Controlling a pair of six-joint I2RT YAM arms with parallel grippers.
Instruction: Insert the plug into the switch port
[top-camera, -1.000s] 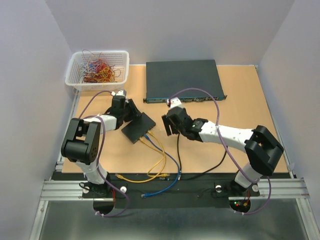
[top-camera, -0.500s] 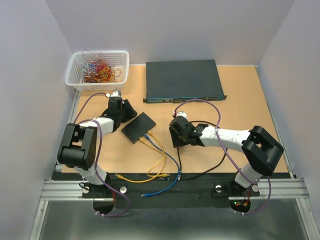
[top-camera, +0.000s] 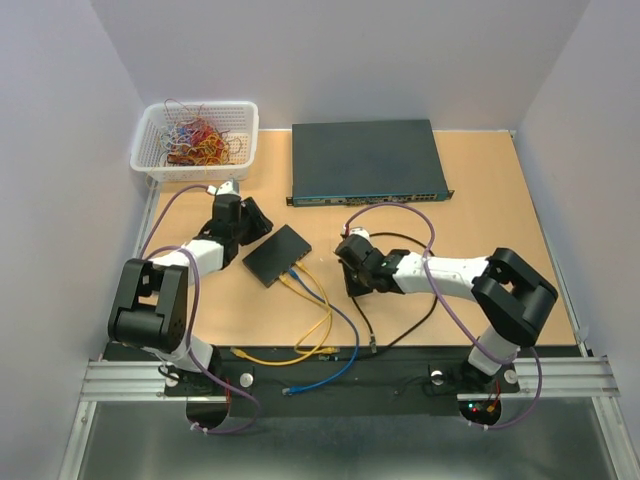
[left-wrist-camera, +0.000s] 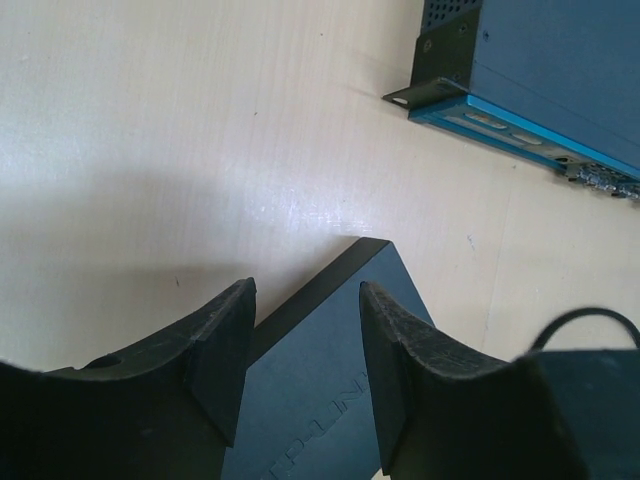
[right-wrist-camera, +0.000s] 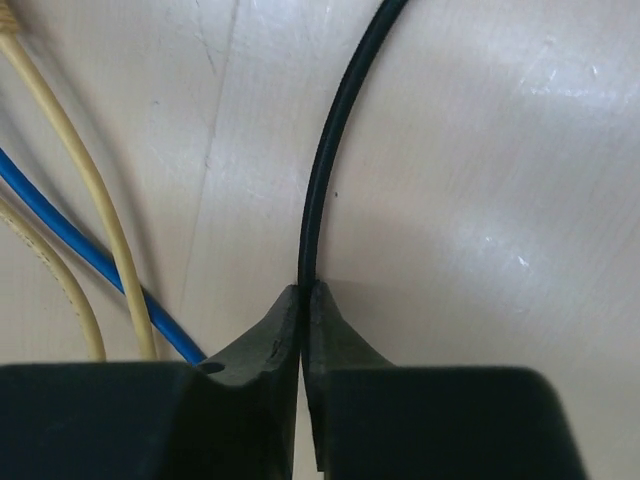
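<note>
**Right claw** (right-wrist-camera: 305, 292): clenched on a thin black cable (right-wrist-camera: 318, 170). A second earlier it stood wide open and higher, nearer the large dark grey-blue rack switch (top-camera: 365, 160) at its 12 o'clock. It has since dropped to the tan wooden bench (top-camera: 480, 200) and pinched shut. The plug of this cable lies a short way from the grip, toward the bench's front edge.

A yellow cable (right-wrist-camera: 78, 165) and a blue cable (right-wrist-camera: 90, 260) pass at the claw's 9 o'clock. They run to the small flat black switch box (top-camera: 277, 255), whose switch port row (top-camera: 292, 268) faces 5 o'clock.

**Left claw** (left-wrist-camera: 305, 290): released, fingers apart over the box's 10 o'clock corner. It has scarcely shifted.

**Judgement:** the cable now appears secured, so the plug can be carried toward a free port while the left claw steadies the box.
</note>
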